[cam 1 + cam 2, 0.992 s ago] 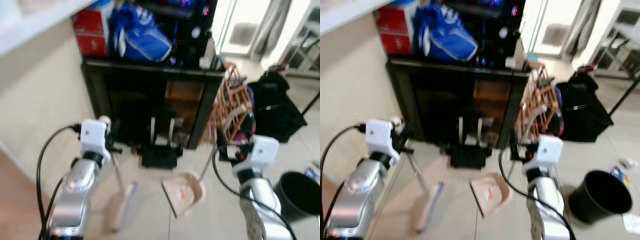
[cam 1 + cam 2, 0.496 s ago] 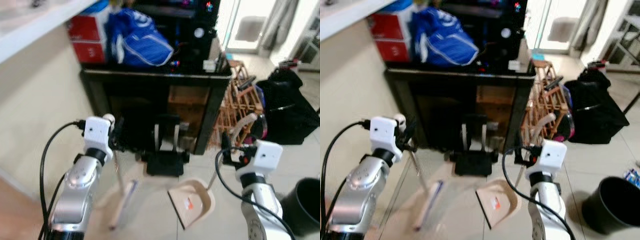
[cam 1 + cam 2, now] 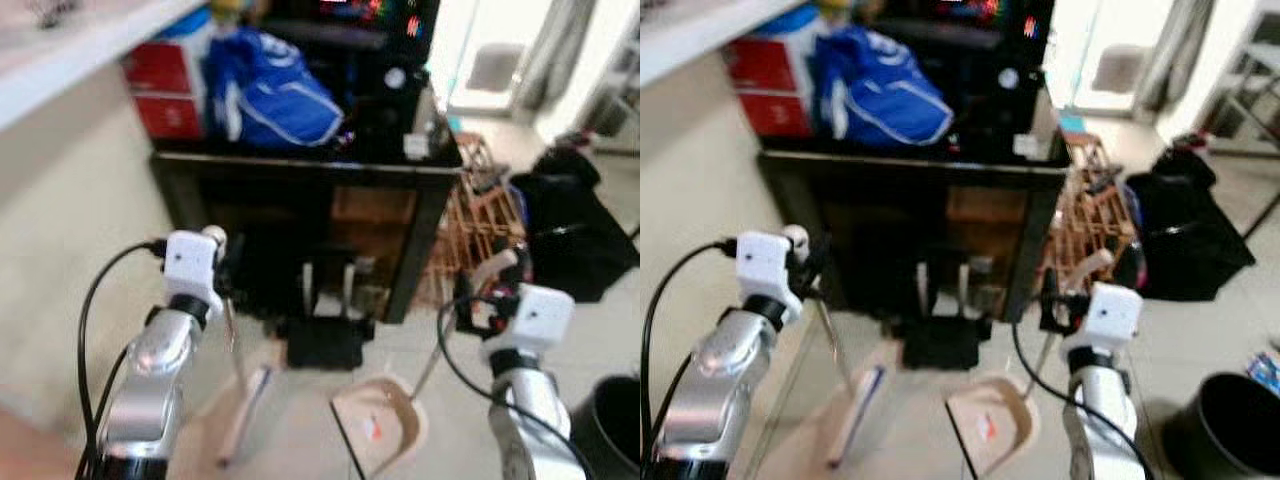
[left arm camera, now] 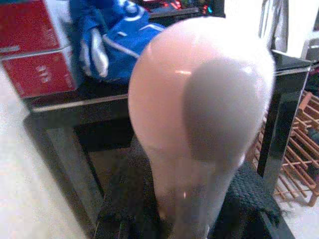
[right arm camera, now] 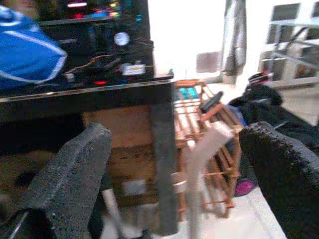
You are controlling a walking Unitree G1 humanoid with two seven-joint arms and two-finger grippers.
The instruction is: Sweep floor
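Observation:
A pale pink broom (image 3: pixel 246 412) rests its head on the tiled floor, its thin handle rising to my left gripper (image 3: pixel 229 289), which is shut on it. The handle's rounded end (image 4: pixel 199 99) bulges between the black fingers in the left wrist view. A beige long-handled dustpan (image 3: pixel 381 431) sits on the floor right of the broom. Its handle (image 5: pixel 203 162) slants up between the fingers of my right gripper (image 3: pixel 481 306), which stand wide open and clear of it.
A black cabinet (image 3: pixel 420 190) stands straight ahead with a blue bag (image 3: pixel 276 98) and red boxes (image 3: pixel 160 88) on top. A wooden rack (image 3: pixel 482 215) and black bag (image 3: pixel 577 228) stand to the right. A black bin (image 3: pixel 1222 436) sits at the lower right.
The camera has shifted and blurred: the cabinet looms nearer and the bin has slid toward the right edge. Broom and dustpan keep the same places relative to my grippers.

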